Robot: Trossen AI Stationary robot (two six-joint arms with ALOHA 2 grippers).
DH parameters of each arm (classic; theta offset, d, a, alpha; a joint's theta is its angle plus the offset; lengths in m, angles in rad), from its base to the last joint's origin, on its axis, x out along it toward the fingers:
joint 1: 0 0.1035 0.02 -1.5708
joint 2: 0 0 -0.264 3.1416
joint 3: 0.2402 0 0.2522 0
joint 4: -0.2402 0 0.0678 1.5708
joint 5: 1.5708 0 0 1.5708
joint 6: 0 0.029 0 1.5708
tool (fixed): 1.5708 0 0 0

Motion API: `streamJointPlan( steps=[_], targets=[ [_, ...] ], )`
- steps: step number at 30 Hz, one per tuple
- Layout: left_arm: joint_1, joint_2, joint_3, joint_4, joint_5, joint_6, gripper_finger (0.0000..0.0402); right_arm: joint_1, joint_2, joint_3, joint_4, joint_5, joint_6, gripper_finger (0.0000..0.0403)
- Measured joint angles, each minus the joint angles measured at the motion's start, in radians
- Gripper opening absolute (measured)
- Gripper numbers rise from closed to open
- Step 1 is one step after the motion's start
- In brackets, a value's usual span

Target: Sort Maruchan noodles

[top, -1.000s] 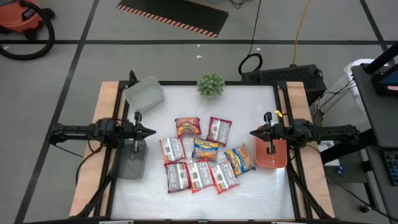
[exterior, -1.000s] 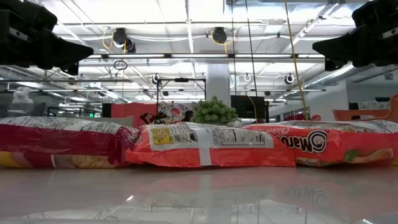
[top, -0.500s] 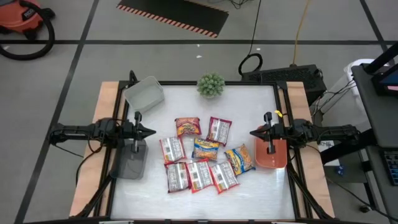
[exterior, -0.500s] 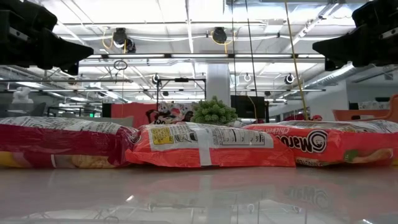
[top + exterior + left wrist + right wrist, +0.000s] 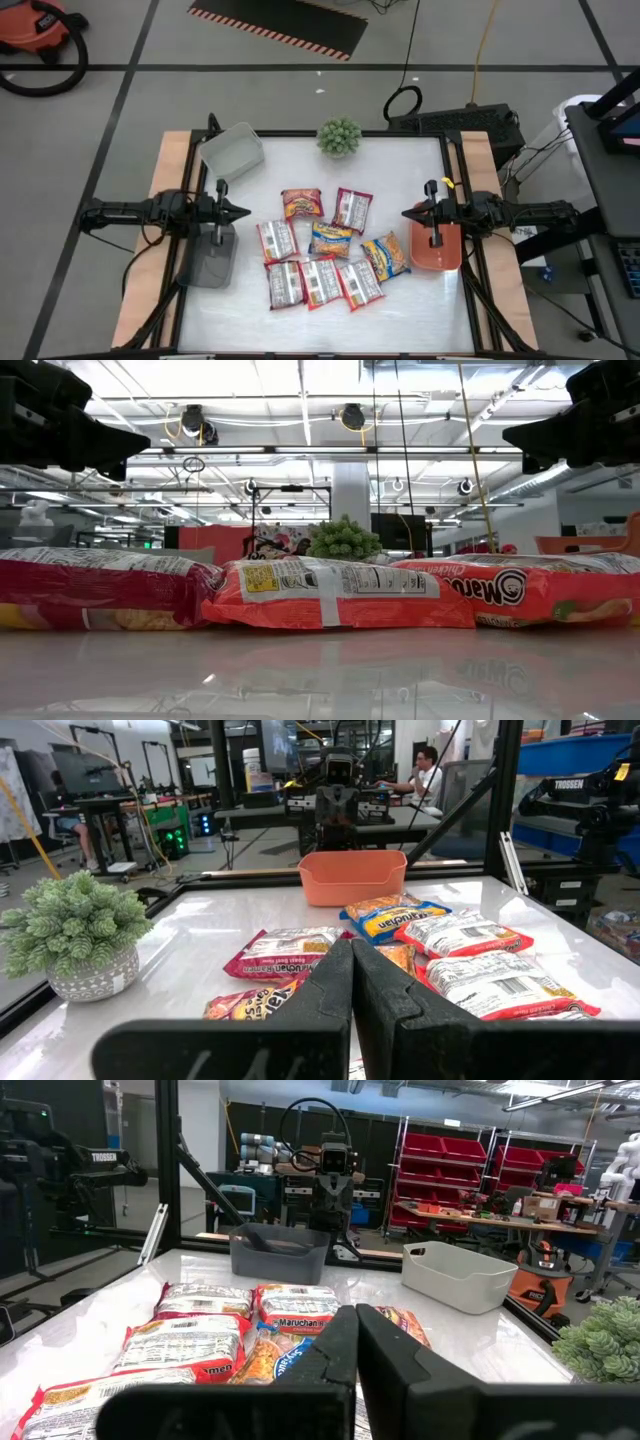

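Several Maruchan noodle packets [image 5: 322, 250], red-and-white and yellow-orange, lie flat in a cluster at the table's middle; three red ones fill the low view [image 5: 335, 592]. My left gripper [image 5: 244, 211] hovers shut above the table's left side, over the dark grey bin [image 5: 210, 255], pointing toward the packets [image 5: 290, 952]. My right gripper [image 5: 406, 214] hovers shut at the right side, over the orange bin [image 5: 436, 246], pointing at the packets [image 5: 200, 1342]. Neither touches anything.
A light grey bin [image 5: 231, 150] sits at the far left corner and a green potted plant [image 5: 339, 136] at the far edge's middle. The table's near strip [image 5: 320, 330] holds no objects. People sit in the room beyond the table [image 5: 425, 770].
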Motion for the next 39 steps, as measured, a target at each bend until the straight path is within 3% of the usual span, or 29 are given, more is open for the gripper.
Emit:
streamJointPlan(
  steps=[39],
  targets=[
    [0.000, 0.000, 0.000, 0.000, 0.000, 0.000, 0.0003, 0.000, 0.000, 0.000, 0.059, 0.003, 0.001, 0.0000]
  ],
)
